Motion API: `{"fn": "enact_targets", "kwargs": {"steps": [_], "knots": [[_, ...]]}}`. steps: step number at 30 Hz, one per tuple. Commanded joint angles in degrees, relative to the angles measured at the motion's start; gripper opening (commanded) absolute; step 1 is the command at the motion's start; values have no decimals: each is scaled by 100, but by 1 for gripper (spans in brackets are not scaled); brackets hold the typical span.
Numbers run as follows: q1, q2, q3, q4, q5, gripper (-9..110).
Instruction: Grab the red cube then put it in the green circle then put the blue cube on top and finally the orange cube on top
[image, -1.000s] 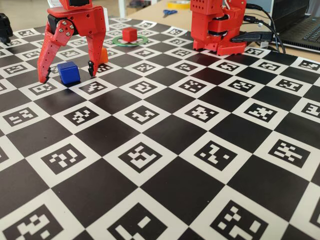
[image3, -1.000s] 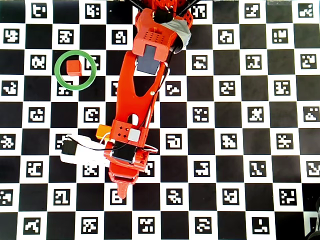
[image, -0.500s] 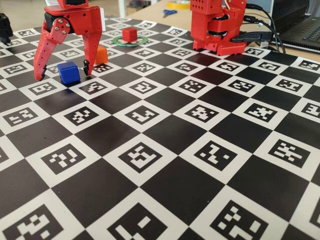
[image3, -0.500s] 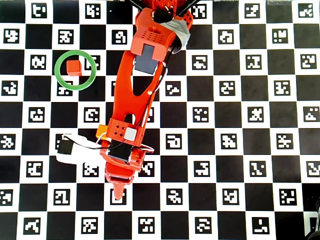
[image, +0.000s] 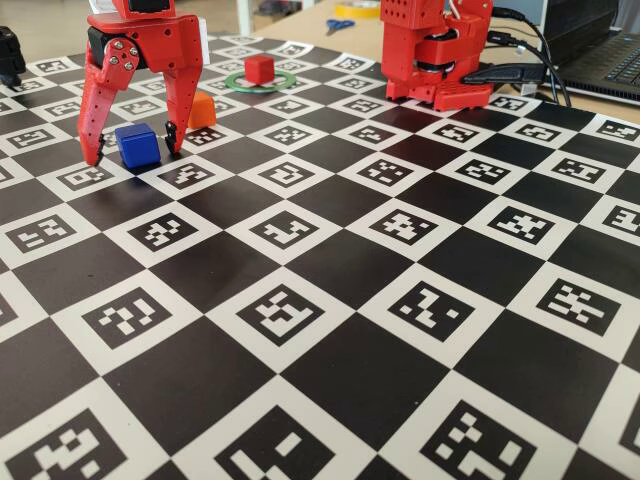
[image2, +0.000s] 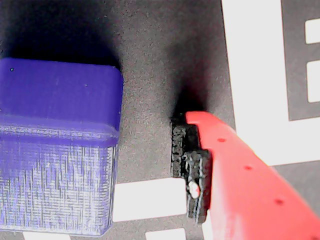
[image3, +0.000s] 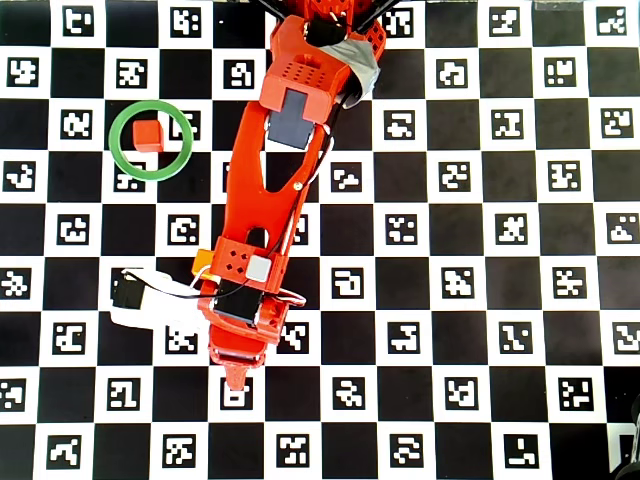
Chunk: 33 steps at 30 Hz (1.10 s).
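Over the last second the gripper (image: 136, 153) had shifted slightly sideways and narrowed around the blue cube (image: 137, 144), its fingers (image2: 192, 165) open and astride it, the one seen at the wrist not yet touching. The red cube (image: 259, 68) already sat inside the green circle (image3: 150, 140); the orange cube (image: 202, 110) waited behind on the surface (image: 400, 300). Closing seemed next.
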Motion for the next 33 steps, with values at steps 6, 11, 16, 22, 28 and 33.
{"fn": "enact_targets", "kwargs": {"steps": [6, 11, 16, 22, 28, 33], "knots": [[-35, 193, -422, -97, -18, 24], [-44, 185, -422, -105, -26, 16], [-44, 185, -396, -114, -44, 14], [-53, 211, -396, -88, 9, 12], [-88, 369, -334, 26, 44, 12], [-88, 747, -246, 246, 88, 12]]}}
